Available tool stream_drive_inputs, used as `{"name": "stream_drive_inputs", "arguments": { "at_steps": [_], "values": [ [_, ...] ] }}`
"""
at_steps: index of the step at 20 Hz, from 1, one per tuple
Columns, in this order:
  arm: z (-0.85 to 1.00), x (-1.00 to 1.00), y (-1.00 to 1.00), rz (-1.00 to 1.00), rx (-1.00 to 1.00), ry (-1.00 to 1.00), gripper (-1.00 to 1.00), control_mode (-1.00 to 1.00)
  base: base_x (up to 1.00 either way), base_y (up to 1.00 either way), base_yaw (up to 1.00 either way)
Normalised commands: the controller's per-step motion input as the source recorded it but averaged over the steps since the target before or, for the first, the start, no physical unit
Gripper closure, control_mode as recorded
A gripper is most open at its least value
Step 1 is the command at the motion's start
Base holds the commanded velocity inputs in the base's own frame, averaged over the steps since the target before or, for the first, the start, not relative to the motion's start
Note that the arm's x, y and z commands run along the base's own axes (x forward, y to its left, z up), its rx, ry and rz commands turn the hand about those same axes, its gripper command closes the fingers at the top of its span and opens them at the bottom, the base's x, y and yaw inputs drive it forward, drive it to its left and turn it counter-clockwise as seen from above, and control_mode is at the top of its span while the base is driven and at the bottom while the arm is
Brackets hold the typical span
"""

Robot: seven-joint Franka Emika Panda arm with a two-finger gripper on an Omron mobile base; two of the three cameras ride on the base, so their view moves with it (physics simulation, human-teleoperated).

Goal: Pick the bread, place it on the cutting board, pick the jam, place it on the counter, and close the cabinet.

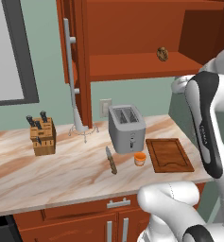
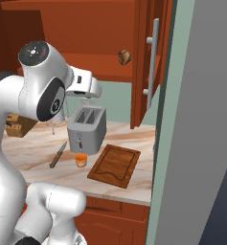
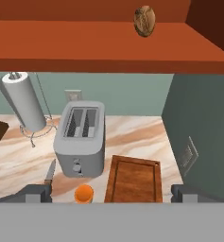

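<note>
The bread [image 1: 162, 53] [image 2: 124, 57] [image 3: 144, 21] rests on the lower shelf of the open cabinet [image 1: 132, 66] [image 2: 100, 64]. Below it, the cutting board [image 1: 169, 154] [image 2: 115, 165] [image 3: 133, 179] lies bare on the counter [image 1: 61, 175] [image 2: 33, 153], right of the toaster. The orange jam [image 1: 140, 159] [image 2: 80, 160] [image 3: 84, 194] stands on the counter in front of the toaster, just left of the board. My gripper [image 3: 111, 194] hovers open and empty in mid-air above the counter, at about shelf level, well short of the bread.
A silver toaster [image 1: 126, 127] [image 2: 87, 128] [image 3: 80, 137], a knife [image 1: 111, 159] [image 2: 57, 154], a knife block [image 1: 42, 135] and a paper towel holder [image 1: 78, 118] [image 3: 22, 104] stand on the counter. The cabinet door [image 1: 71, 47] [image 2: 151, 62] hangs open. A grey wall [image 2: 196, 143] [image 3: 198, 127] bounds the right.
</note>
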Motion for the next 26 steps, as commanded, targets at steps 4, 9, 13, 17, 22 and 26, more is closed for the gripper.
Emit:
{"name": "stream_drive_inputs", "arguments": {
  "at_steps": [4, 9, 13, 17, 22, 26],
  "values": [
    [0.00, 0.27, -0.07, -0.01, 0.00, -0.06, -1.00, -1.00, 0.00, 0.00, 0.00],
    [0.02, 0.18, -0.09, -0.01, 0.00, -0.06, -1.00, -1.00, 0.00, 0.00, 0.00],
    [0.04, 0.19, -0.09, -0.02, 0.00, -0.05, -1.00, -1.00, 0.00, 0.00, 0.00],
    [0.19, 0.19, -0.07, -0.02, 0.00, -0.01, -1.00, -1.00, 0.00, 0.00, 0.00],
    [0.18, 0.24, -0.03, -0.01, 0.00, 0.00, -1.00, -1.00, 0.00, 0.00, 0.00],
    [0.10, 0.29, -0.04, 0.00, 0.00, 0.00, -1.00, -1.00, 0.00, 0.00, 0.00]
  ]
}}
